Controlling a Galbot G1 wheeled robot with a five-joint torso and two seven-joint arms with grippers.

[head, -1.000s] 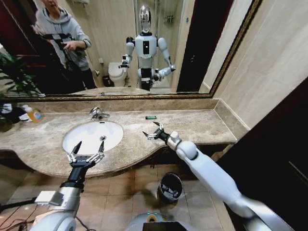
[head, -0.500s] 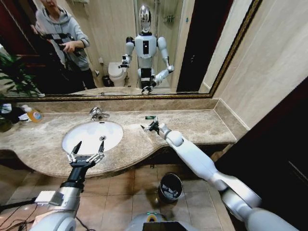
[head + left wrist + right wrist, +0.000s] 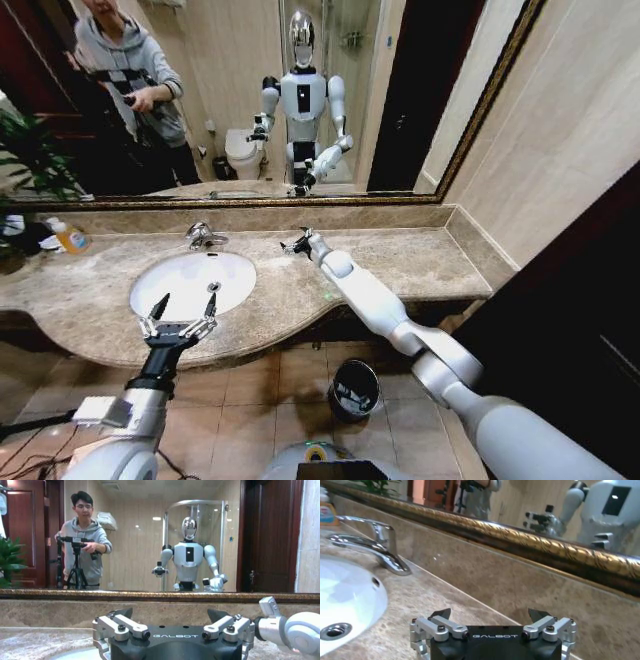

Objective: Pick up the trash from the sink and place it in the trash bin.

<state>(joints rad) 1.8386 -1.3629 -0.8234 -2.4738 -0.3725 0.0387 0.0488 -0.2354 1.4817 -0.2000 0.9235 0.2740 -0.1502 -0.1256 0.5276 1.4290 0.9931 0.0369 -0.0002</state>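
While the left arm idles, the right one does the reaching.

Head view: right pincer (image 3: 297,243) is stretched out to the far strip of the marble table (image 3: 410,262), just right of the chrome tap (image 3: 203,236) and beyond the sink (image 3: 236,268). Left pincer (image 3: 178,322) hovers over the near rim of the sink with its fingers spread. The white basin looks bare. I can't tell where the trash is, but my guess is that any piece lies under or just ahead of the right pincer, so the right arm is the nearer one. The trash bin (image 3: 354,388) sits on the floor, near side, below the table edge and right of the sink, well apart from both pincers.

Left wrist view: left pincer (image 3: 170,613) is spread and pinches nothing. It faces the mirror.

Right wrist view: right pincer (image 3: 490,614) is spread wide and empty, low over the table (image 3: 435,600) and pointing at the backsplash. The tap (image 3: 382,551) and the sink (image 3: 350,592) lie off to one side. The long axis of the target can't be judged.
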